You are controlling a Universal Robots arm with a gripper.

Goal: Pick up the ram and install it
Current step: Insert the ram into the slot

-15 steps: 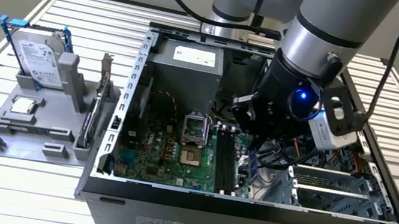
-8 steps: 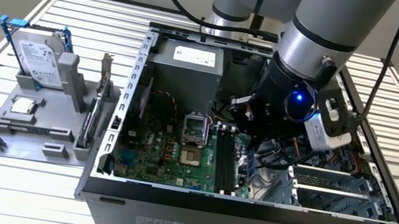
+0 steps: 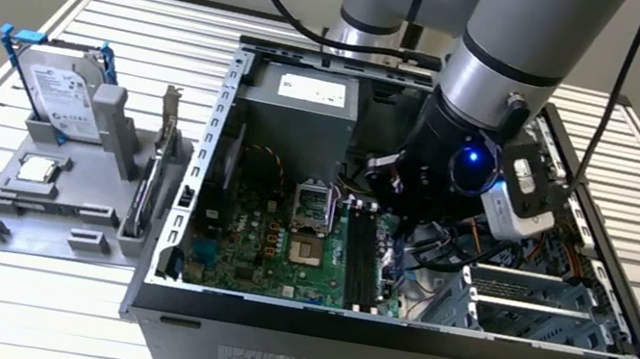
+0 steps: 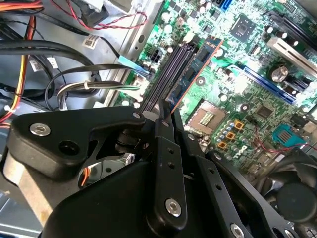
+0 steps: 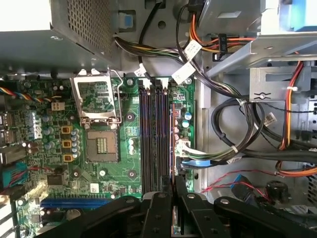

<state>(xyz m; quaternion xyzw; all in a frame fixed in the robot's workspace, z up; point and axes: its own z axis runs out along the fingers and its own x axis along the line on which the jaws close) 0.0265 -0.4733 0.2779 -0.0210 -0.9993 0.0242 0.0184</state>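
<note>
No print can be read; a white label (image 3: 312, 90) lies on the power supply (image 3: 297, 125), a sticker (image 3: 51, 78) on the hard drive (image 3: 73, 115), white tags (image 5: 184, 74) on the cables (image 5: 224, 106), chips (image 4: 190, 75) on the ram (image 4: 209, 48) — every mark too small to tell.

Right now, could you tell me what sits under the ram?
Black memory slots on the green motherboard lie beneath the ram in the gripper; its lower edge is hidden.

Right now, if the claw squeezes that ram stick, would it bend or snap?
Probably stiff: the ram looks straight along its whole edge where the claw pinches it. Likely light, being a thin flat board. Perhaps fragile, since small chips sit bare on its face.
</note>
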